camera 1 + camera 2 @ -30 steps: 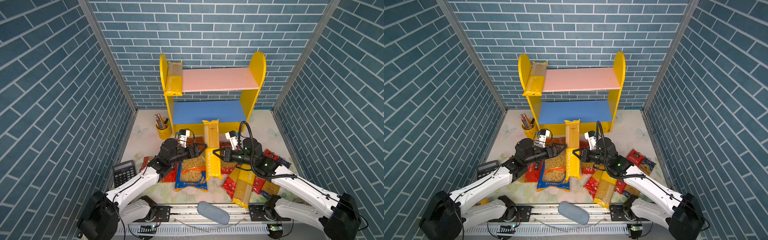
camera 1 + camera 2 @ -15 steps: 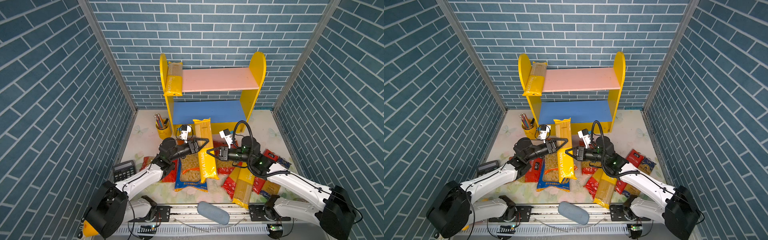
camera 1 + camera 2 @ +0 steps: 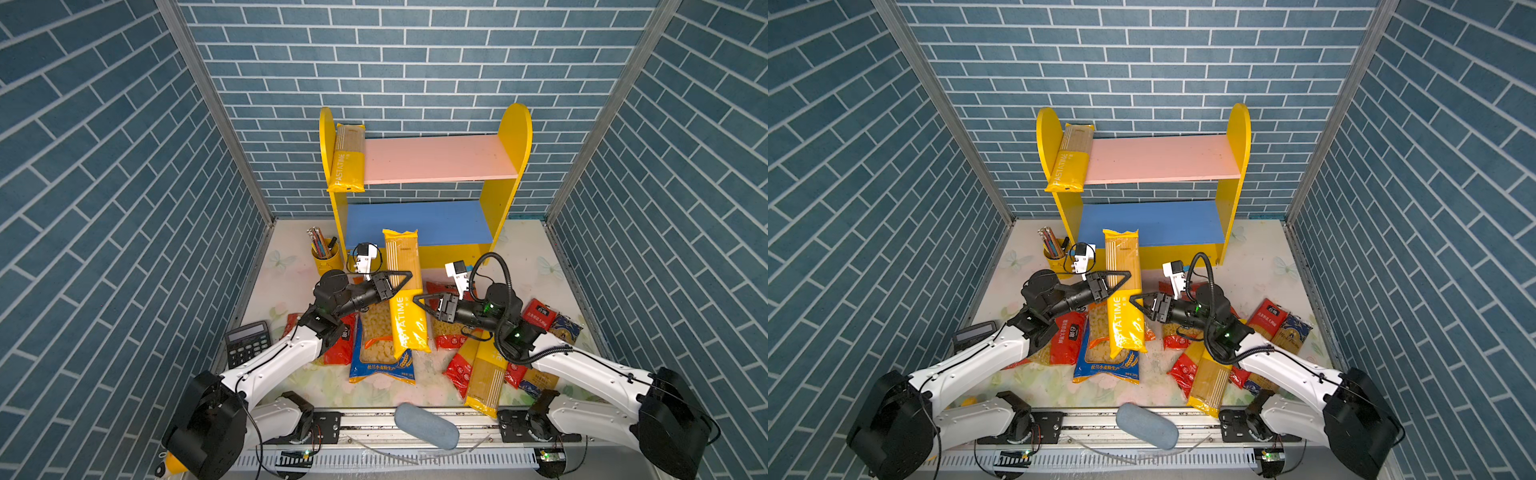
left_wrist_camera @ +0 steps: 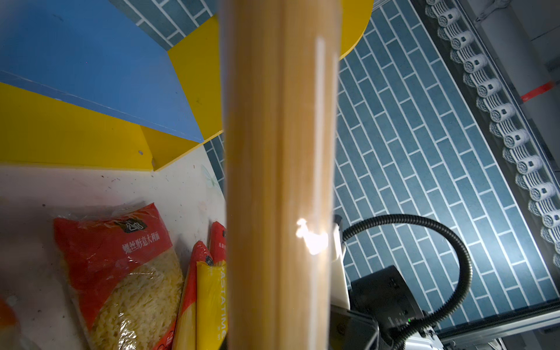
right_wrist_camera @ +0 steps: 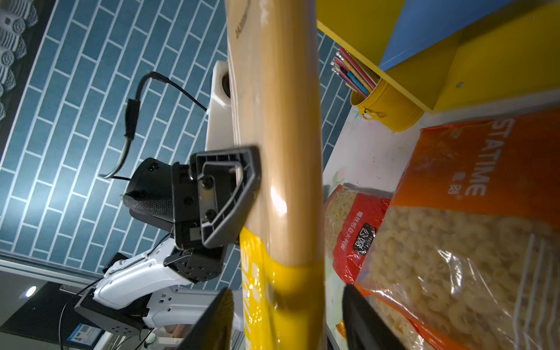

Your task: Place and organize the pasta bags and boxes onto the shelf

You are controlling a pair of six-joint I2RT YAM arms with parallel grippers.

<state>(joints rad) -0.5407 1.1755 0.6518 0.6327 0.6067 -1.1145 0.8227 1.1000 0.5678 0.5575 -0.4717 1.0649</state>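
Blue-brick cell: 1 yellow spaghetti pack [image 3: 347, 158] on two-tier wooden shelf [image 3: 440, 160], 11 o'clock — rest unshelved. Left gripper [image 3: 405, 282] clamps upright PASTATIME pack [image 3: 405, 328]; right gripper [image 3: 417, 303] parted.

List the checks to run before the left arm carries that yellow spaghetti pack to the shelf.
1. Left claw closed on yellow spaghetti pack: ok, a finger presses against it in the right wrist view.
2. Right claw released: ok, jaws open with gaps on either side of the pack.
3. Pink upper board has room: ok, only one shelved pack, at its left end.
4. Blue lower board free: ok.
5. Clearance past pencil cup: cannot tell.
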